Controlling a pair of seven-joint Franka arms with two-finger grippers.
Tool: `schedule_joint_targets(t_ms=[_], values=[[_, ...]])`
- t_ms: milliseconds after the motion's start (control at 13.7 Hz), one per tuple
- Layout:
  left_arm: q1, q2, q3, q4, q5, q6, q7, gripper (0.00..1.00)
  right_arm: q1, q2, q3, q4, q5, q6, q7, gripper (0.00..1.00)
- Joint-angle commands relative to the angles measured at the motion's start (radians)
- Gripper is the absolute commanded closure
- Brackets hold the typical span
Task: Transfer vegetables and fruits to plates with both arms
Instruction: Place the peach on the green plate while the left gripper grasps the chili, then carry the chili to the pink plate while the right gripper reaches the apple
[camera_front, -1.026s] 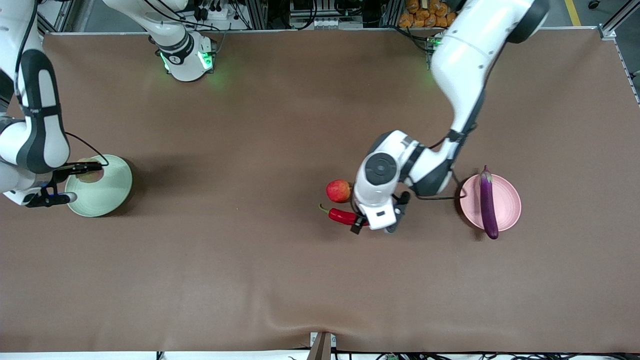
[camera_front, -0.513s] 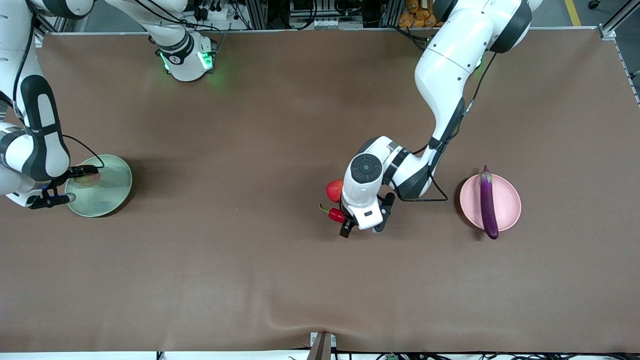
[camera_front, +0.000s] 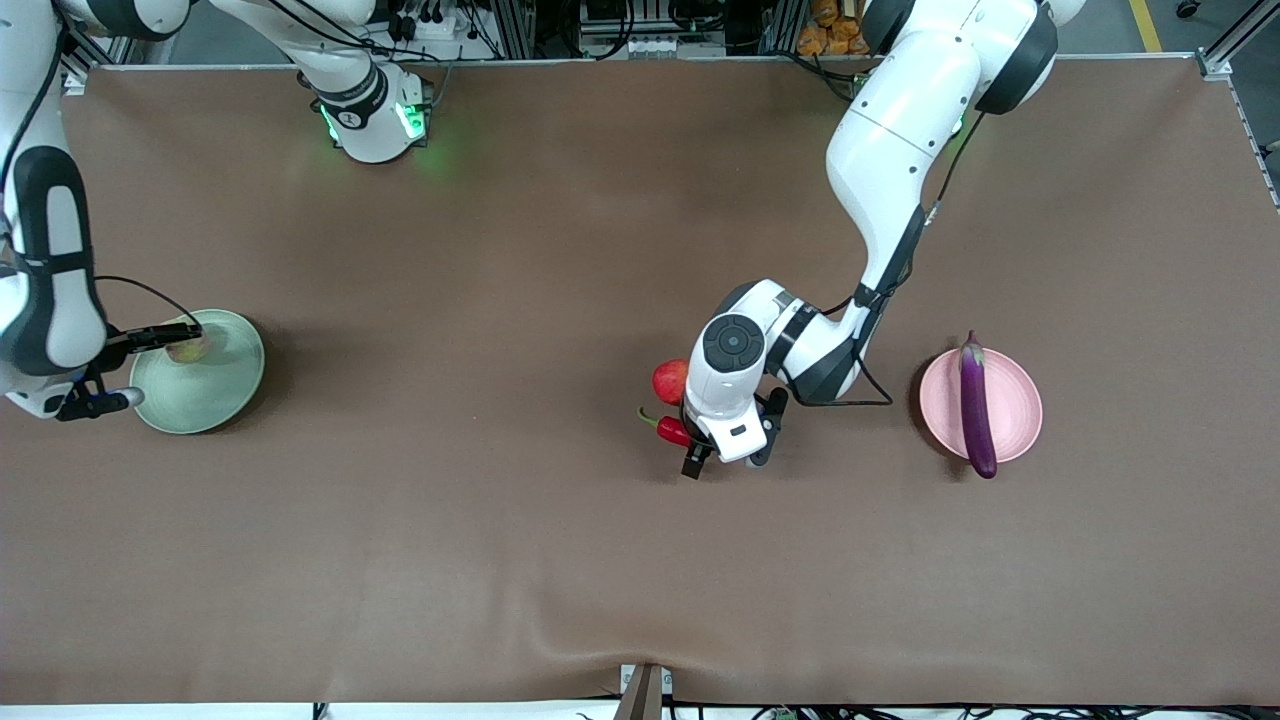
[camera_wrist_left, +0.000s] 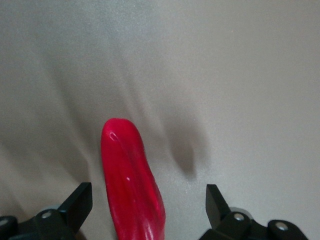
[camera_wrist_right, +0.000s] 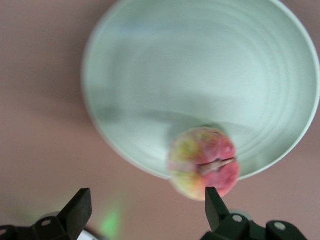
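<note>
The red chili pepper (camera_front: 672, 429) lies on the table, nearer to the front camera than the red apple (camera_front: 668, 380). My left gripper (camera_front: 722, 455) is low over the chili, open. In the left wrist view the chili (camera_wrist_left: 131, 180) lies between the spread jaws of the left gripper (camera_wrist_left: 147, 200), apart from both. The purple eggplant (camera_front: 975, 405) lies across the pink plate (camera_front: 1018, 415). The red-and-yellow apple sits at the rim of the green plate (camera_front: 215, 390). My right gripper (camera_front: 125, 368) is open beside it. The right wrist view shows the fruit (camera_wrist_right: 203, 162), the plate (camera_wrist_right: 200, 75) and the empty right gripper (camera_wrist_right: 146, 207).
Brown table cloth (camera_front: 500, 520) covers the table. The green-lit base of the right arm (camera_front: 375, 120) stands at the edge farthest from the front camera. A cable (camera_front: 850, 400) loops from the left wrist toward the pink plate.
My left gripper has moved toward the right arm's end of the table, now over the chili. My right gripper has opened fully at the green plate, leaving the red-and-yellow apple on it.
</note>
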Motion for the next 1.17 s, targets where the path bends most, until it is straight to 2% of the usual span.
schedule_joint_targets(t_ms=[0,293,586,659,733,806,1099], values=[[0.0,0.013,0.004,0.026,-0.013,0.013,-0.059,0.0,0.052,-0.023,0.001,0.081,0.029,-0.152,0.112,0.0],[0.008,0.012,0.003,0.025,-0.014,0.043,-0.216,0.0,0.141,-0.067,0.004,0.092,0.133,-0.291,0.379,0.0],[-0.009,0.013,0.007,0.022,-0.004,0.047,-0.228,0.0,0.214,-0.093,0.007,0.092,0.228,-0.341,0.589,0.0],[-0.015,0.018,0.007,0.022,-0.002,0.047,-0.23,0.31,0.227,-0.095,0.007,0.094,0.242,-0.343,0.632,0.0],[-0.017,0.018,0.007,0.022,-0.001,0.047,-0.228,0.88,0.23,-0.095,0.009,0.107,0.247,-0.349,0.664,0.0],[-0.015,0.018,0.007,0.022,-0.001,0.047,-0.228,1.0,0.236,-0.096,0.009,0.121,0.268,-0.37,0.691,0.0],[-0.008,-0.037,0.042,0.025,-0.001,0.038,-0.215,1.0,0.277,-0.096,0.009,0.128,0.38,-0.391,0.841,0.0]])
